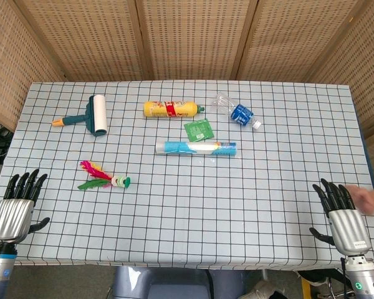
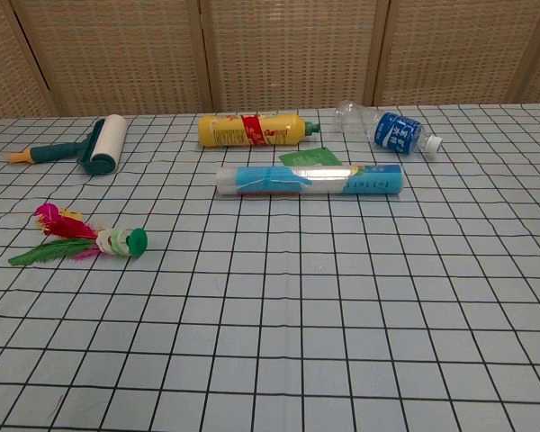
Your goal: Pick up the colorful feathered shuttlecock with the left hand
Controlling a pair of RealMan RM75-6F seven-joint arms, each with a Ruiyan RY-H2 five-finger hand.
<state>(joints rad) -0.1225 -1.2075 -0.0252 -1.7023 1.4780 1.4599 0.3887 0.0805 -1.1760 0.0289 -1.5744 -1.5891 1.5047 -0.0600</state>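
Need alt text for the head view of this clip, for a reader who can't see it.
A colorful feathered shuttlecock lies untouched on a checkered table, ahead of the robot's open left hand at the near left edge. The right hand rests open at the near right. Farther back lie a lint roller, yellow bottle, clear tube, green packet and plastic water bottle.

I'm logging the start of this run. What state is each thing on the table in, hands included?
Colorful feathered shuttlecock: lying on its side, untouched.
Yellow squeeze bottle: on its side, capped.
Clear plastic water bottle: on its side, capped.
Clear blue-labelled tube: lying flat.
White lint roller: lying flat.
Left hand: open, empty.
Right hand: open, empty.
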